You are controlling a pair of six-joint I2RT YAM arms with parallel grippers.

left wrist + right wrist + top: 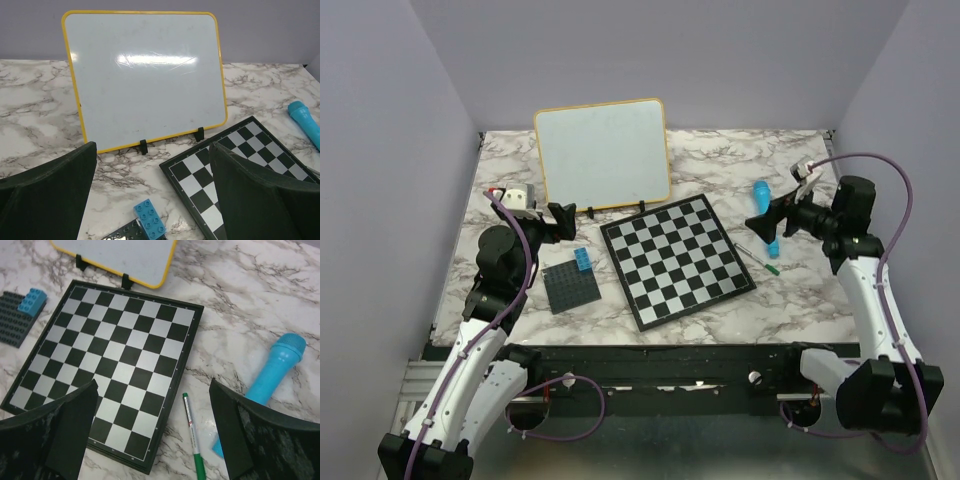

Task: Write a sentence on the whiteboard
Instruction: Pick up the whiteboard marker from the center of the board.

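I see whiteboard (603,153) propped upright at 12 | green marker (192,437) lying at 3 of chessboard (675,260) | left gripper (152,147) wide, empty | right gripper (152,390) wide, empty

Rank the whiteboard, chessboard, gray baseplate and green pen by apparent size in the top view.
1. whiteboard and chessboard: they look about alike. The whiteboard stands propped and farther from the camera, so I won't rank them.
2. gray baseplate
3. green pen
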